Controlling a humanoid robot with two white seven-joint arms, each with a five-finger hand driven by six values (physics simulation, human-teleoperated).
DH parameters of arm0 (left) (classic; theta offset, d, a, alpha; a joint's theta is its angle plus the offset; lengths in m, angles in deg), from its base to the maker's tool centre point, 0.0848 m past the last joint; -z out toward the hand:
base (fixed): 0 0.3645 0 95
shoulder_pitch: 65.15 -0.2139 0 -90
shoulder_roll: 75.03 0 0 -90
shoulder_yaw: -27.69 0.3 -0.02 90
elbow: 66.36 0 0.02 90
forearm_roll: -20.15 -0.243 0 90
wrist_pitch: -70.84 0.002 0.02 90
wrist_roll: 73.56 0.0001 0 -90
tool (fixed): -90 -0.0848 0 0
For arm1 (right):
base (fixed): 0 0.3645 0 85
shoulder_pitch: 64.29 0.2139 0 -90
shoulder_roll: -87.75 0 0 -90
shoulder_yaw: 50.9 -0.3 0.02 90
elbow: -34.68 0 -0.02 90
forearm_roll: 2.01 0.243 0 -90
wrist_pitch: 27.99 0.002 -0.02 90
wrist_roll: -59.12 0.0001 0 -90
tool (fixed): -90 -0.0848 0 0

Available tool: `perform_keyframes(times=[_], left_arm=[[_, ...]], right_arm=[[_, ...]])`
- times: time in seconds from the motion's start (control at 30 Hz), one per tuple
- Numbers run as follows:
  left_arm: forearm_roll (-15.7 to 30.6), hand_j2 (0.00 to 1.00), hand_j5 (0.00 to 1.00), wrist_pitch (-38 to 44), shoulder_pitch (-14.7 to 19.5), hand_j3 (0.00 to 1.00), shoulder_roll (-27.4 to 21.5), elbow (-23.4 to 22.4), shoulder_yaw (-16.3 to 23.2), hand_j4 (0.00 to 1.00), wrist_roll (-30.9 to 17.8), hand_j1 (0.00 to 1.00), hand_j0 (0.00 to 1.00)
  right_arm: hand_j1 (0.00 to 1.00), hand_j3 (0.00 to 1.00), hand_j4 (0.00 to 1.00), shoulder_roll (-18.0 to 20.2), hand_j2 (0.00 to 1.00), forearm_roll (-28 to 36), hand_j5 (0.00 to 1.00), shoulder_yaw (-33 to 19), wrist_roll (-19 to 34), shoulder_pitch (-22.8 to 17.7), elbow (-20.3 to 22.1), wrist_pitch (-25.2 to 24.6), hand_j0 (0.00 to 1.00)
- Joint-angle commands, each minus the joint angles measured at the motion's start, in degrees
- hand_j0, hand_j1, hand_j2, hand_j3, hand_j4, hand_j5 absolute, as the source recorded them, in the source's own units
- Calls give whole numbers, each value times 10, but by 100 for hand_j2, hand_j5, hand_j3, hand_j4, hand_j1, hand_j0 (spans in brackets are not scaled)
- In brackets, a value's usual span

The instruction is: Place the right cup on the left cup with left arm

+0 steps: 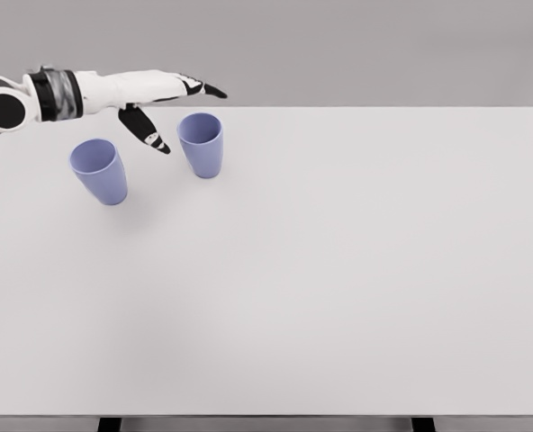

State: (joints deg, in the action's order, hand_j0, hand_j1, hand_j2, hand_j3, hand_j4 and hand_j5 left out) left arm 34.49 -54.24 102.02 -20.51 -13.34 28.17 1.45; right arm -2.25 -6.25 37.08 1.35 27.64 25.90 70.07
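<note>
Two light blue cups stand upright on the white table [338, 270] at the far left. The left cup [100, 171] is nearer me; the right cup [201, 144] stands a little farther back. My left hand [172, 108] comes in from the left edge, above and between the cups, just left of the right cup's rim. Its fingers [203, 89] are stretched out and its thumb [148, 130] points down toward the gap between the cups. It holds nothing and does not touch either cup. The right arm is out of view.
The table's far edge runs just behind the hand. The table's dark legs [110, 423] show at the bottom edge.
</note>
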Motion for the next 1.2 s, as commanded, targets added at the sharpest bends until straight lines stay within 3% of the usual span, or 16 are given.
perform_keyframes(times=[0.0, 0.37, 0.63, 1.17], left_arm=[[3, 100, 100, 1, -1, 100, 14, -24, -1, 100, 0, 100, 100], [2, 100, 100, 1, -25, 100, 47, -48, -2, 100, 0, 100, 100], [-6, 100, 100, 1, -25, 100, 47, -48, -10, 100, 0, 100, 100], [-14, 100, 100, 1, -33, 100, 72, -90, -9, 100, 0, 100, 100]], right_arm=[[100, 100, 100, 0, 100, -1, 100, 0, 0, 0, 0, 0, 100], [100, 100, 100, 0, 100, -1, 100, 0, 0, 0, 0, 0, 100], [100, 100, 100, 0, 100, -1, 100, 0, 0, 0, 0, 0, 100], [100, 100, 100, 0, 100, -1, 100, 0, 0, 0, 0, 0, 100]])
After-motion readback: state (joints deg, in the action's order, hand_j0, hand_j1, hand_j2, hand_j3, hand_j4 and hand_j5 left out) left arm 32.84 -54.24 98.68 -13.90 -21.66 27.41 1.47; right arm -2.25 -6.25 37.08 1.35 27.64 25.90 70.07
